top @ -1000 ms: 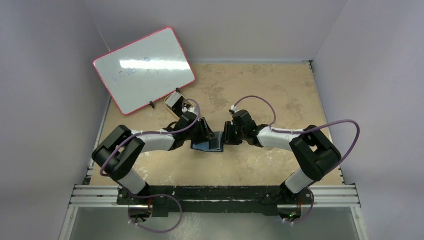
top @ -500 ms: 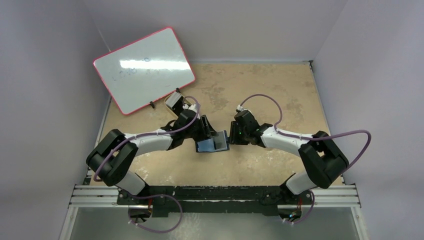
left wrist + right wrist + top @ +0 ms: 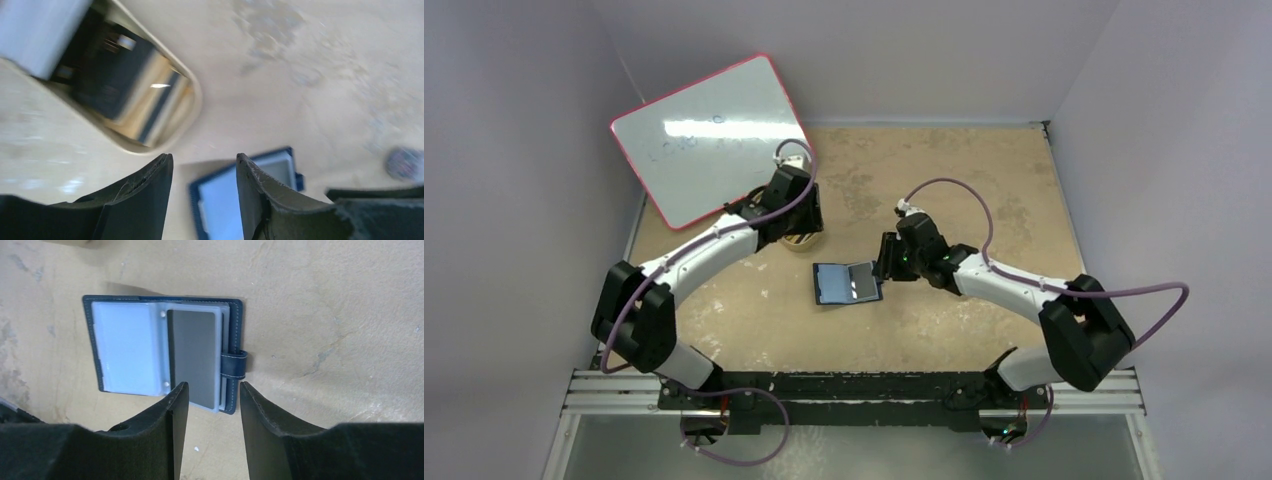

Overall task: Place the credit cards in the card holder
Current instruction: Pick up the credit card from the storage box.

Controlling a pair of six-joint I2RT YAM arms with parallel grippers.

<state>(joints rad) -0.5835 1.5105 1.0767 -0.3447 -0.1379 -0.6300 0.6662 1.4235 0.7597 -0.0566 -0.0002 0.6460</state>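
Note:
The navy card holder lies open and flat on the table. In the right wrist view a grey credit card sits in its right glossy pocket, next to the snap tab. My right gripper is open and empty, just off the holder's right edge. My left gripper is open and empty, above the gold tin. Dark flat shapes lie in the tin, blurred. The holder also shows between the left fingers.
A pink-framed whiteboard leans at the back left, just behind the gold tin. Grey walls close in the tan table on three sides.
My left gripper has let go of the card holder and moved back-left to above the tin. The holder now lies flat and open. My right gripper has drawn back slightly to the right.

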